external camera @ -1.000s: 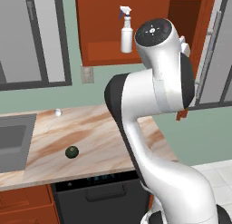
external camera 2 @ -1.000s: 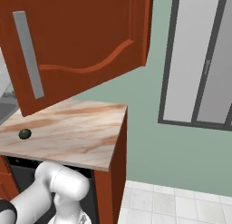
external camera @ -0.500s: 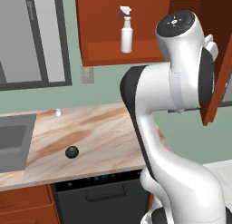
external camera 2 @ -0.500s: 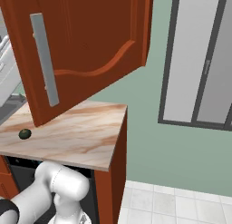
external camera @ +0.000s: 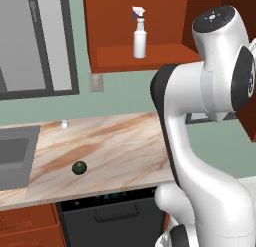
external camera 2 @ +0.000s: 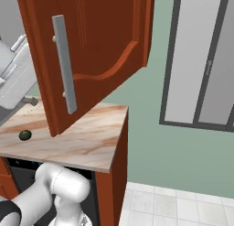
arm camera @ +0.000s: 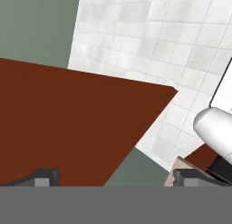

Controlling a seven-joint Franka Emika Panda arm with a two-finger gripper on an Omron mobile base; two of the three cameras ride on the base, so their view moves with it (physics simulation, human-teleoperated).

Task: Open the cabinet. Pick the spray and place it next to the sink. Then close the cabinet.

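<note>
You are looking at a kitchen corner with the cabinet (external camera: pixel 150 56) mounted on the green wall above a marble counter (external camera: pixel 110 151). Its door (external camera 2: pixel 91 51) is standing swung well out over the counter, with its grey bar handle (external camera 2: pixel 64 69) facing the right base camera, so the opening step seems done or nearly so. In the hand view, the gripper (arm camera: pixel 115 177) is pointing past the flat red-brown face of that door toward the white floor tiles, and its two dark fingertips (arm camera: pixel 45 177) are standing wide apart with nothing between them.

Below and to the left, the grey sink (external camera: pixel 15 153) is sitting at the counter's left end. The spray (external camera: pixel 139 38) is standing upright on the cabinet's open shelf, near the front edge, well above the counter. A small dark green ball (external camera: pixel 79 167) is lying on the counter, between the sink and the robot.

For the step in hand, you are probably best clearing the door edge first, then bringing the open jaws level with the bottle's body, below the trigger head. Approach straight in from the front, so that you are not knocking the light bottle backward or sideways.
</note>
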